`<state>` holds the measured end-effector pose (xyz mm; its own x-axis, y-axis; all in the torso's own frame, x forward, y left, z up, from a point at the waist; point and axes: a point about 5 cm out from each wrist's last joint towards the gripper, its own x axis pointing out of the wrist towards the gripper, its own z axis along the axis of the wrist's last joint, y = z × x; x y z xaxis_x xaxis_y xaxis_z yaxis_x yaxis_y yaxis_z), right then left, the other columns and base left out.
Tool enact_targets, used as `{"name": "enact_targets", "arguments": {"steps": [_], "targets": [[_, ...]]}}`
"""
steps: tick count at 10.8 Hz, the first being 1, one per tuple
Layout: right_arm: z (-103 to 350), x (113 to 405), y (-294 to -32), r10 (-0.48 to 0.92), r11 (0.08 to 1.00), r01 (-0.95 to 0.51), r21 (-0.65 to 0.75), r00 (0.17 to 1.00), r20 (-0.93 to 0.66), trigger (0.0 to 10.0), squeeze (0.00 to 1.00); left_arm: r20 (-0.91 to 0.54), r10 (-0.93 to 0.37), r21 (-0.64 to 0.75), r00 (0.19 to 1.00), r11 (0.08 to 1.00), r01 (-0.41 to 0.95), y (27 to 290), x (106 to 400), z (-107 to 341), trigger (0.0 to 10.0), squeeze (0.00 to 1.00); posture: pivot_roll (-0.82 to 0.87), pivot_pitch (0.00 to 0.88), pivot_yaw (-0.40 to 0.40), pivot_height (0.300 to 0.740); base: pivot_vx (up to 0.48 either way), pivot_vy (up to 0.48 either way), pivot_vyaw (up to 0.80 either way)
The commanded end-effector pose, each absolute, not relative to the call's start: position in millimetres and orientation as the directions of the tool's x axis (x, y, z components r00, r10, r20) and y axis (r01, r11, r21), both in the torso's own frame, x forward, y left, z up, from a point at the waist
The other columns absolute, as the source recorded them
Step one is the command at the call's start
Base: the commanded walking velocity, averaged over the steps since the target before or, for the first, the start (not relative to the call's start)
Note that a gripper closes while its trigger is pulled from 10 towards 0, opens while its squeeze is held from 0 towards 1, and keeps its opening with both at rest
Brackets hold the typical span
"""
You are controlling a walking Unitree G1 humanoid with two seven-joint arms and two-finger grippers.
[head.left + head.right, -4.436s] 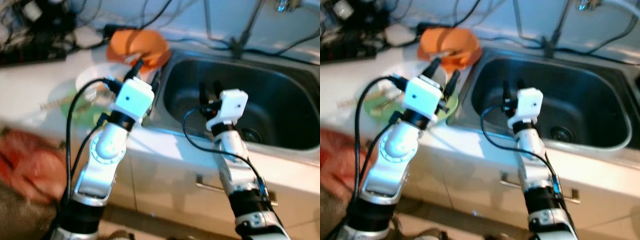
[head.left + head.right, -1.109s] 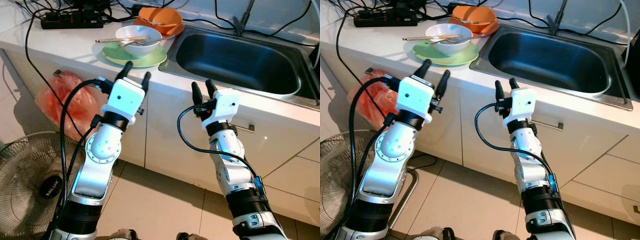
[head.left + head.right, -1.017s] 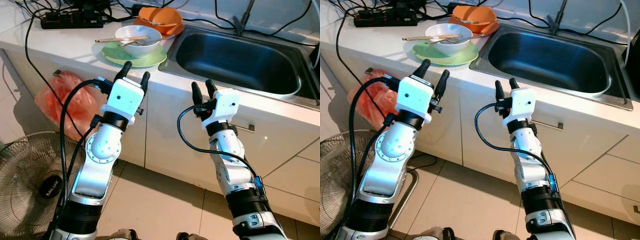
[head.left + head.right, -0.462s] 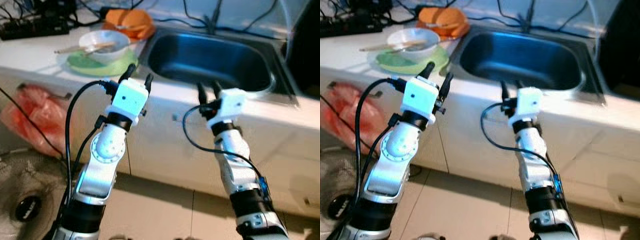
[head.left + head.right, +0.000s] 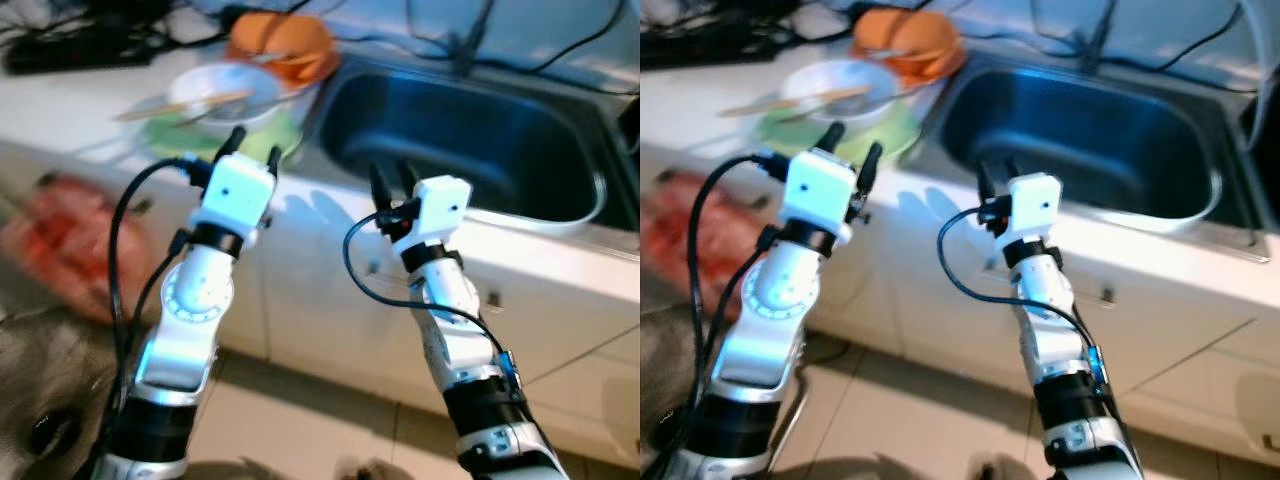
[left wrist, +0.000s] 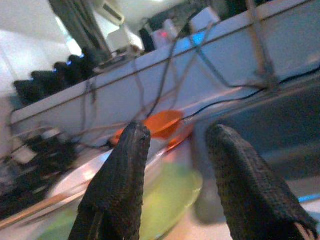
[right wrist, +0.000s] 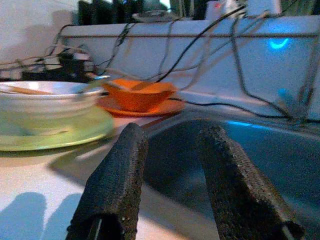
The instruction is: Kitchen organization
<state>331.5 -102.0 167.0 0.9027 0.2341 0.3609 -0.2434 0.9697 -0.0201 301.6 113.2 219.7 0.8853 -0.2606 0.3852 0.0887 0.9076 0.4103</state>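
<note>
Dishes (image 5: 225, 95) beyond left hand (image 5: 254, 153), untouched

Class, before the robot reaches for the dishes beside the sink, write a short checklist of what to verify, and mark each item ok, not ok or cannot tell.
1. Left gripper open, holding nothing: ok.
2. Right gripper open, holding nothing: ok.
3. White bowl sits on the round green plate: ok.
4. Chopsticks lie across the white bowl, could slip off: not ok.
5. Steel sink basin free of dishes: ok.
6. Orange bowl holds leftovers: cannot tell.
</note>
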Motion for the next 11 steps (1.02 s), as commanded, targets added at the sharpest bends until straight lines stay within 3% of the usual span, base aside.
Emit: {"name": "enact_targets", "arguments": {"steps": [1, 5, 7, 10, 11], "targets": [[168.5, 331.7, -108.1, 0.211, 0.975, -0.224, -0.009, 0.905, 0.369, 10.0, 0.00, 0.399, -0.288, 0.420, 0.871, 0.901, 0.106, 107.0, 299.3, 223.2, 10.0, 0.00, 0.05, 0.091, -0.040, 0.740, 0.304, 0.000, 0.00], [168.3, 332.4, -108.7, 0.210, 0.974, -0.225, -0.002, 0.907, 0.366, 10.0, 0.00, 0.403, -0.289, 0.419, 0.868, 0.902, 0.106, 106.3, 299.7, 223.6, 10.0, 0.00, 0.05, 0.089, -0.042, 0.740, 0.141, 0.000, 0.00], [167.1, 332.8, -108.9, 0.207, 0.975, -0.224, 0.006, 0.911, 0.356, 10.0, 0.00, 0.402, -0.291, 0.418, 0.868, 0.902, 0.109, 106.1, 299.2, 223.3, 10.0, 0.00, 0.05, 0.092, -0.043, 0.740, 0.000, 0.000, -0.68], [166.4, 332.9, -108.8, 0.209, 0.974, -0.224, 0.005, 0.913, 0.351, 10.0, 0.00, 0.399, -0.294, 0.419, 0.868, 0.901, 0.113, 106.2, 299.0, 222.9, 10.0, 0.00, 0.05, 0.095, -0.042, 0.740, 0.000, 0.000, 0.00], [165.7, 333.5, -108.6, 0.209, 0.974, -0.226, 0.011, 0.916, 0.342, 10.0, 0.00, 0.399, -0.294, 0.420, 0.868, 0.901, 0.111, 106.2, 298.9, 222.9, 10.0, 0.00, 0.05, 0.096, -0.043, 0.740, 0.000, 0.000, -0.80]]}}
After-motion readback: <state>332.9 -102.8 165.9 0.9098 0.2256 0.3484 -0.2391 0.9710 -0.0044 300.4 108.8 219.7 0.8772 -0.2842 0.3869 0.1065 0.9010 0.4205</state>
